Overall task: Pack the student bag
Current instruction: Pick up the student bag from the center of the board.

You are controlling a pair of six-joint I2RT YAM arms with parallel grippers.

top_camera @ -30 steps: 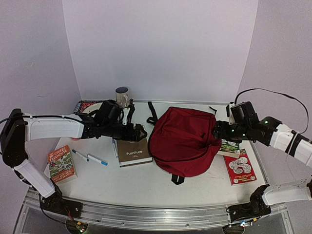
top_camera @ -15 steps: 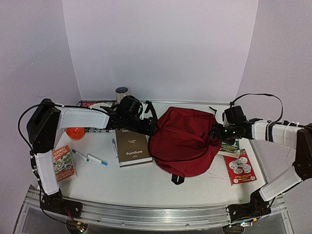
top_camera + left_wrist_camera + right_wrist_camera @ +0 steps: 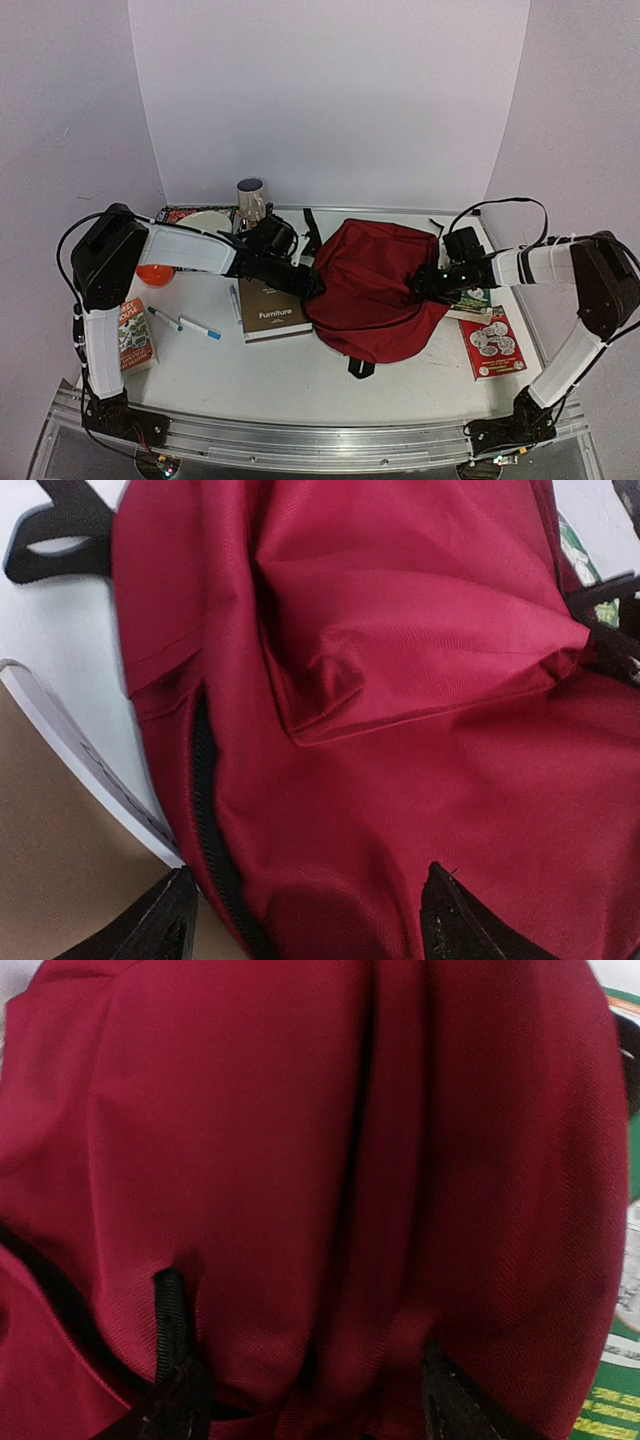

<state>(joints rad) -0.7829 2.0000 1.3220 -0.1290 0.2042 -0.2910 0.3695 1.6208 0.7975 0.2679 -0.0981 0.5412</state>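
Patience before lifting: with the student bag (image 3: pixel 375 290) slumped in the middle of the table (image 3: pixel 290 370) and the left hand (image 3: pixel 310 915) and right hand (image 3: pixel 312 1400) each spread wide against its cloth, clamping nothing yet, close on a full fold each side, then draw the zip (image 3: pixel 205 780) apart gently.

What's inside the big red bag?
You can't see inside. The student bag shows only its red cloth outside and a black zip; anything within is covered. The brown book and a pen lie outside, on the table.
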